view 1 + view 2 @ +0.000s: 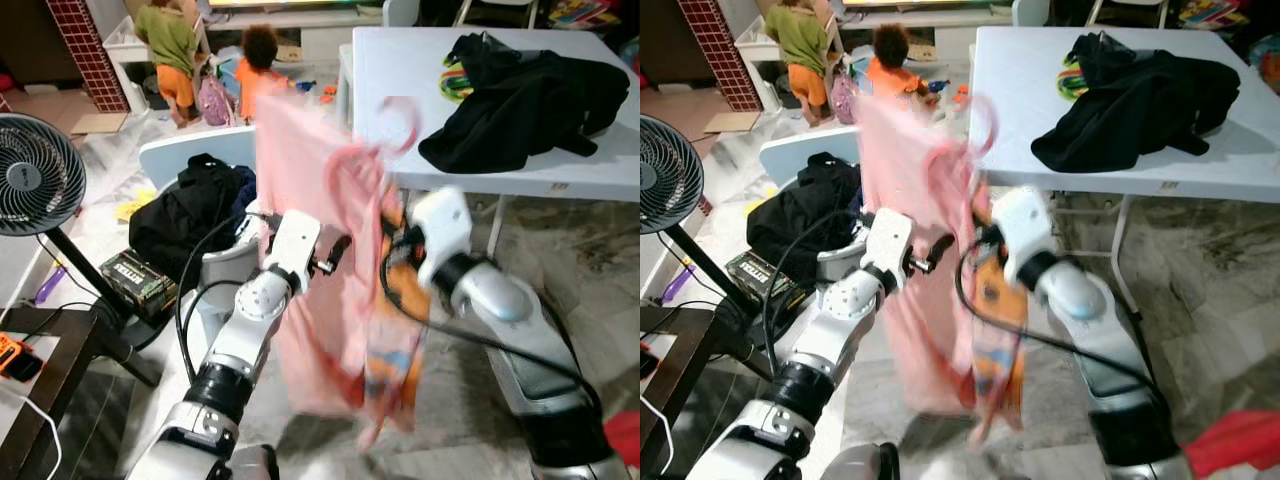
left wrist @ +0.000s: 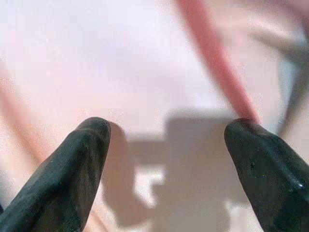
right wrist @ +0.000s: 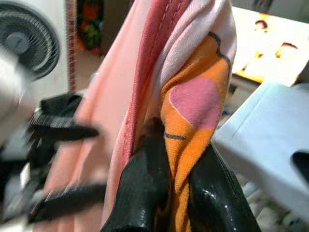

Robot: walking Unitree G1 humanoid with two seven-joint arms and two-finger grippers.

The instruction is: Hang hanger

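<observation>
In the left eye view, you are looking down at a pale pink garment (image 1: 310,250) draped on a pink plastic hanger (image 1: 352,165), held up in the air between the two silver arms. The hanger's curved hook (image 1: 405,120) is showing blurred above the cloth, in front of the edge of the white table (image 1: 400,70). Your left gripper (image 1: 335,255) is reaching into the pink cloth from the left side. Your right gripper (image 1: 395,245) is meeting the cloth from the right, where an orange printed fabric (image 1: 395,330) is hanging alongside the pink. A black garment (image 1: 530,100) is lying in a heap on the white table. A black floor fan (image 1: 35,190) is standing at the left, and a second pile of black clothing (image 1: 185,215) is resting on a pale blue chair behind the arms. One child is standing and another is sitting on the floor in the background.

In the right eye view, you are seeing the same arrangement, with the hanger and garment raised just in front of the table's near corner.

In the left wrist view, the two black fingers (image 2: 72,174) are standing well apart, with pink cloth and a pink hanger bar (image 2: 217,67) just beyond them; nothing is between them.

In the right wrist view, the black fingers (image 3: 140,193) are pinching together on a fold of the orange and pink fabric (image 3: 193,111).
</observation>
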